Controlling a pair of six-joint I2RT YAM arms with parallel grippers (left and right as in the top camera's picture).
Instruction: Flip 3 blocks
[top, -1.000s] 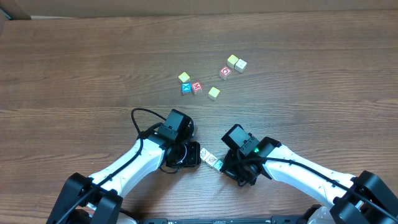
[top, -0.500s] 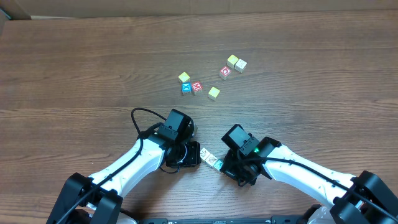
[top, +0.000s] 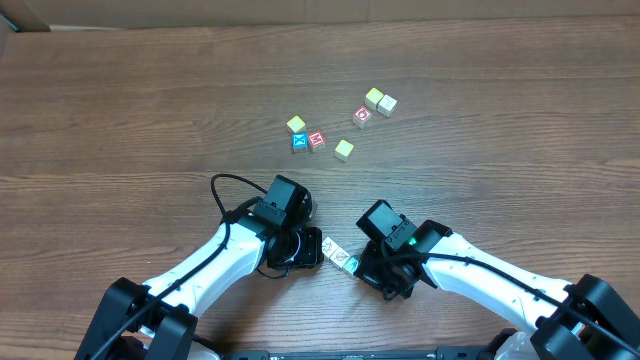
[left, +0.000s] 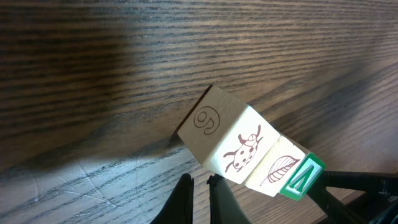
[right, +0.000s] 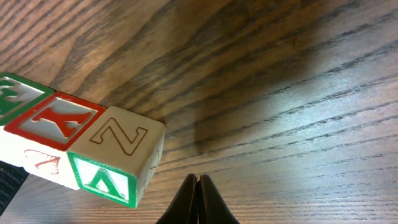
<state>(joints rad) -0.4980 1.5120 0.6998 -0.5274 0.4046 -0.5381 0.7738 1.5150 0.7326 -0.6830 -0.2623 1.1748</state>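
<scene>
Just beside the blocks (top: 340, 259), left tool (left: 199, 182) and right tool (right: 197, 182) flank them, jaws pressed together.

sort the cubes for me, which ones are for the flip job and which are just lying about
For the job: the row of three blocks, side by side, nearest the robot.
Lying about: three yellow-topped cubes, two red-faced cubes, one blue-faced cube, one pale cube, all farther out.

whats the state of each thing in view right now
block row: three touching side by side, on table, unheld
left fingers: shut, empty
right fingers: shut, empty
far blocks: loose on table, untouched
</scene>
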